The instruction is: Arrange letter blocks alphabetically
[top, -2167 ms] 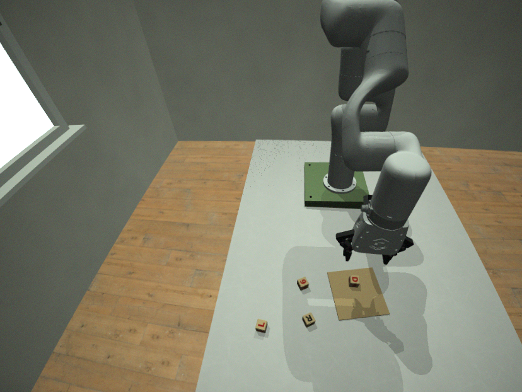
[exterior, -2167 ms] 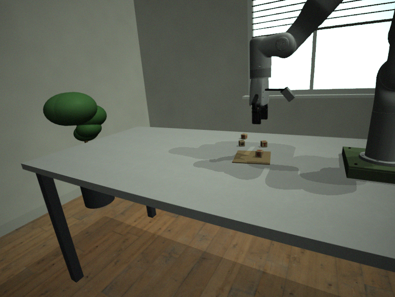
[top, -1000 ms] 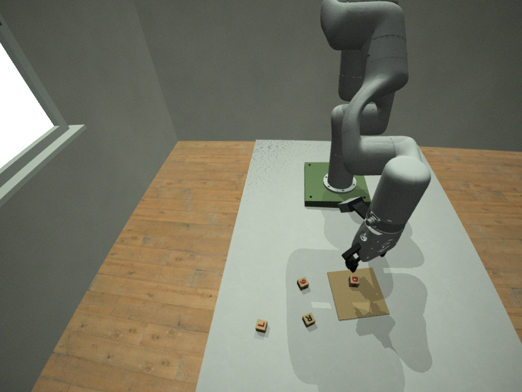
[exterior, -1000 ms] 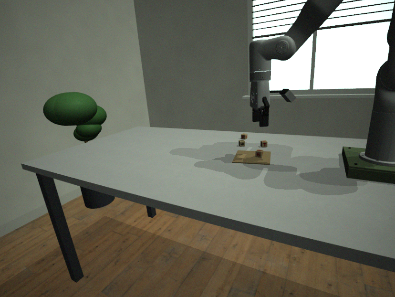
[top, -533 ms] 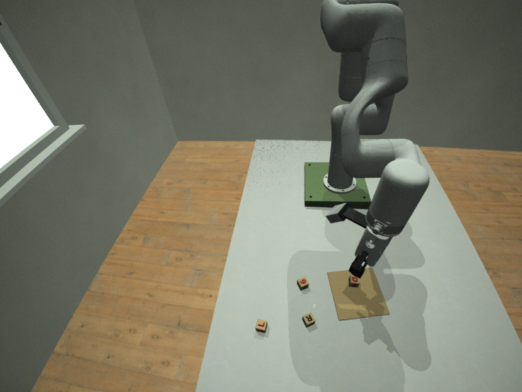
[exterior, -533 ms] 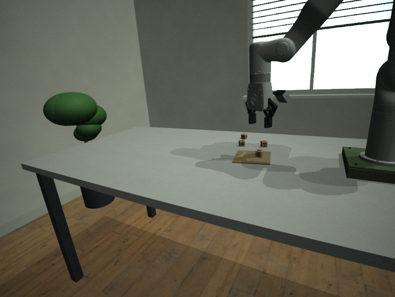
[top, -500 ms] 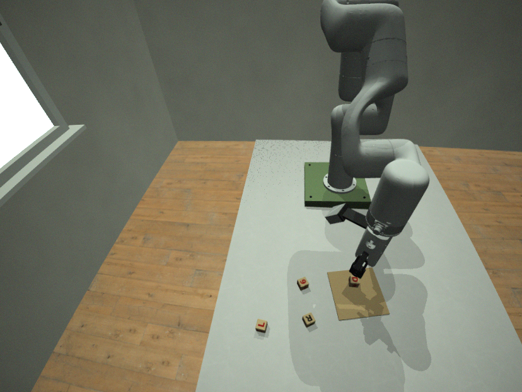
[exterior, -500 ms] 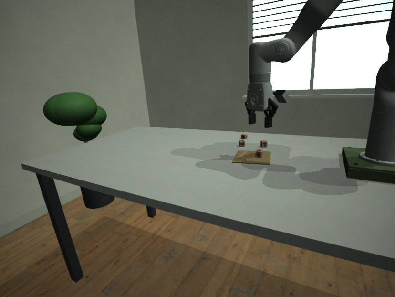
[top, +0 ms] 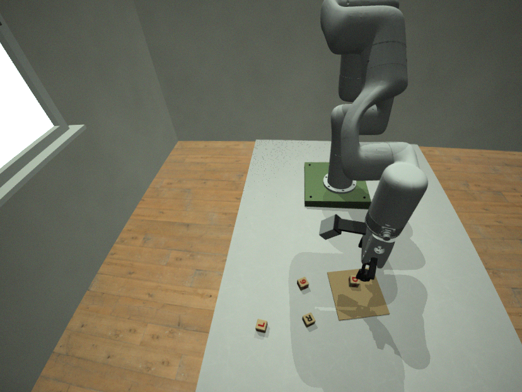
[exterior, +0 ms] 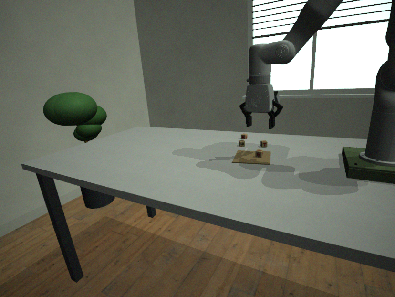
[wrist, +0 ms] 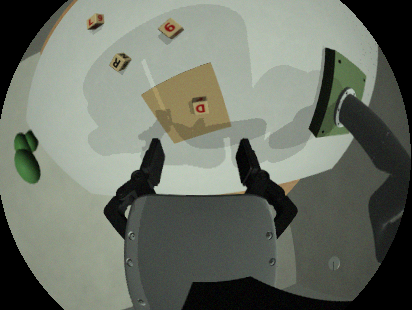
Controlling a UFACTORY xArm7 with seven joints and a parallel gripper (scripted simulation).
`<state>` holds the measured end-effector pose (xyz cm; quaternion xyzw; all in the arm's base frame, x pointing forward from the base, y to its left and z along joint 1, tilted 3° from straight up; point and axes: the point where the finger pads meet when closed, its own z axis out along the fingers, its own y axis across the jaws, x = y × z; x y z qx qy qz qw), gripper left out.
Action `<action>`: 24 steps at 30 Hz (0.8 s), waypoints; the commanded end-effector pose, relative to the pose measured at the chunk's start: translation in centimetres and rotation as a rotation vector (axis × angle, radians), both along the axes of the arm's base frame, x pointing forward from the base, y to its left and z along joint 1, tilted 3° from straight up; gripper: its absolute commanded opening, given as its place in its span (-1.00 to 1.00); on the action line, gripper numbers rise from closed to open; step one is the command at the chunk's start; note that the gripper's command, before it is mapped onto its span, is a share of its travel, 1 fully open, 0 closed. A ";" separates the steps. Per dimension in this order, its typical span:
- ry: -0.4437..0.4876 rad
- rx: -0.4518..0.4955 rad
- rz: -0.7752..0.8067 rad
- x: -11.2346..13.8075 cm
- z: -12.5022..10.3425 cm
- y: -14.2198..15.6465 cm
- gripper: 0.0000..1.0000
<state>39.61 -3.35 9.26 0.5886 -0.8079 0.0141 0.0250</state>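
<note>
A tan mat [top: 357, 295] lies flat on the grey table. The D block [top: 353, 280] sits on the end of the mat nearest the robot base, letter up, and also shows in the wrist view [wrist: 200, 106]. Three blocks lie off the mat on the table: the 9 block [top: 302, 283], the R block [top: 308, 319] and the L block [top: 261, 325], the farthest out. My gripper [exterior: 260, 122] is open and empty. It hangs well above the table over the D block's end of the mat [exterior: 252, 156], fingers pointing down.
The green base plate [top: 336, 190] with the arm stands behind the mat. The L block lies close to the table's left edge. A green plant [exterior: 76, 115] stands beyond the table's far end.
</note>
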 end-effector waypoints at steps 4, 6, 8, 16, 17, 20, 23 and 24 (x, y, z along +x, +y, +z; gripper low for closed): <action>0.006 0.015 0.225 0.1 -0.2 0.0 1.00; 0.009 0.016 0.283 0.1 -0.3 0.0 1.00; 0.012 0.017 0.340 0.1 -0.4 0.0 1.00; 0.022 0.022 0.552 0.1 -0.7 0.0 1.00; 0.024 0.022 0.582 0.1 -0.8 0.0 1.00; 0.028 0.024 0.667 0.1 -0.9 0.0 1.00; 0.032 0.026 0.755 0.1 -1.0 0.0 1.00; 0.033 0.026 0.784 0.1 -1.1 0.0 1.00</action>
